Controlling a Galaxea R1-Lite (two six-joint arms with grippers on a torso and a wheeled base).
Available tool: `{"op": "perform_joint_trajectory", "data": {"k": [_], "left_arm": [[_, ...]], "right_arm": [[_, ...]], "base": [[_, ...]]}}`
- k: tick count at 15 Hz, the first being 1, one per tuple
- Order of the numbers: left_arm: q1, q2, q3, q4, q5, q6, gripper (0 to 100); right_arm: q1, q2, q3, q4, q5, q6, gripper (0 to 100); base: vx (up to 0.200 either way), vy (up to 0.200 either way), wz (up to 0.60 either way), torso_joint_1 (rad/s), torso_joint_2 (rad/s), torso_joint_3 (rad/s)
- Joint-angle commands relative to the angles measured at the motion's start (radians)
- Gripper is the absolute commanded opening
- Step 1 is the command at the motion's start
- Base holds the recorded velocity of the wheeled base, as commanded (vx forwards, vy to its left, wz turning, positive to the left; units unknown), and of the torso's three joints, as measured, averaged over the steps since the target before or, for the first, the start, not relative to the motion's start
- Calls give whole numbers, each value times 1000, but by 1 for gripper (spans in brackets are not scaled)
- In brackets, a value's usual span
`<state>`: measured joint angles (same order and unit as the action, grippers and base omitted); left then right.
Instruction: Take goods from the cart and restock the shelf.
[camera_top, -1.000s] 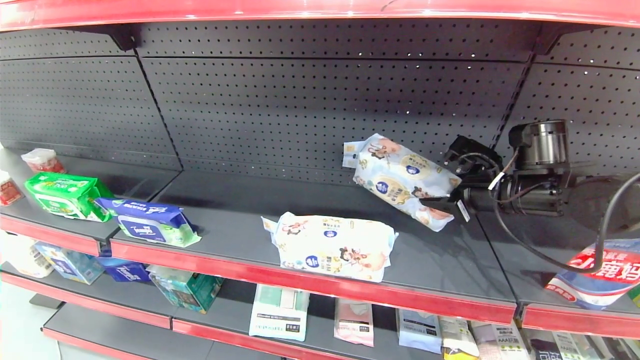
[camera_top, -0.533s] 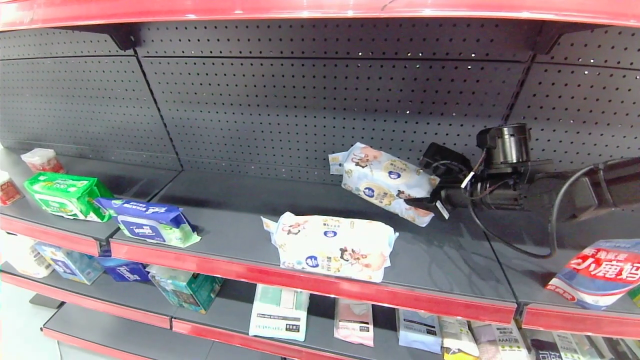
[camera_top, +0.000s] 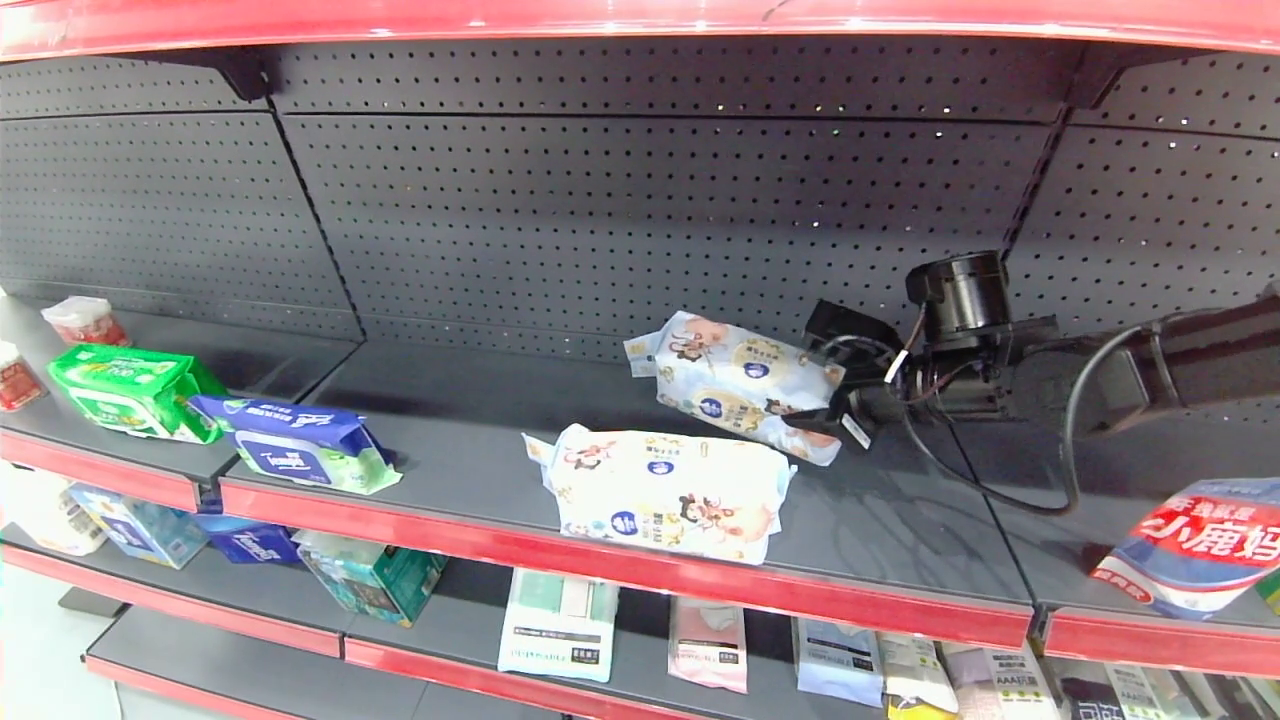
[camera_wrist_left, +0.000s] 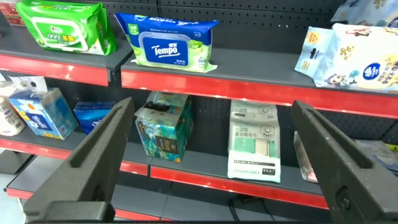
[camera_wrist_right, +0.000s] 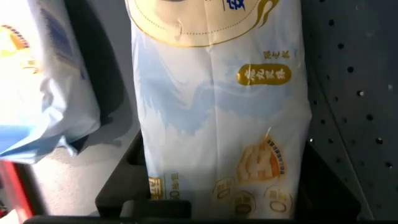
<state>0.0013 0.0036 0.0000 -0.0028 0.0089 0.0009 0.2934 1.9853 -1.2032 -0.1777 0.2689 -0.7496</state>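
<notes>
A pale blue wipes pack with cartoon print (camera_top: 740, 385) hangs tilted just above the rear of the grey shelf board (camera_top: 470, 420), close to the pegboard. My right gripper (camera_top: 835, 420) is shut on its right end; in the right wrist view the pack (camera_wrist_right: 217, 106) runs out between the two dark fingers. A matching pack (camera_top: 670, 490) lies flat at the shelf's front edge, just ahead and left of the held one, and also appears in the right wrist view (camera_wrist_right: 43, 93). My left gripper (camera_wrist_left: 214, 165) is open and holds nothing, facing the lower shelves.
A green pack (camera_top: 135, 390) and a blue pack (camera_top: 300, 440) lie on the shelf's left part, with a small tub (camera_top: 85, 320) behind. A red-and-white bag (camera_top: 1195, 550) sits at the right front. The red shelf above hangs low. Lower shelves hold several goods.
My right arm has carried the pack to the left and lower, closer to the shelf board behind the lying pack. Nothing else has moved.
</notes>
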Motion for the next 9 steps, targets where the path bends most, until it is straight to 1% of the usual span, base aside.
{"op": "perform_joint_trajectory", "data": {"k": [1, 4, 9], "left_arm": [[0, -1, 0, 0, 0, 1, 100], [0, -1, 0, -2, 0, 1, 100], [0, -1, 0, -2, 2, 1, 100]], "right_arm": [[6, 27, -26, 0, 1, -2, 0], [26, 43, -76, 86, 1, -2, 0], [41, 101, -154, 86, 3, -2, 0]], "base": [[0, 0, 0, 0, 0, 0], [0, 0, 0, 0, 0, 0], [0, 0, 0, 0, 0, 0]]}}
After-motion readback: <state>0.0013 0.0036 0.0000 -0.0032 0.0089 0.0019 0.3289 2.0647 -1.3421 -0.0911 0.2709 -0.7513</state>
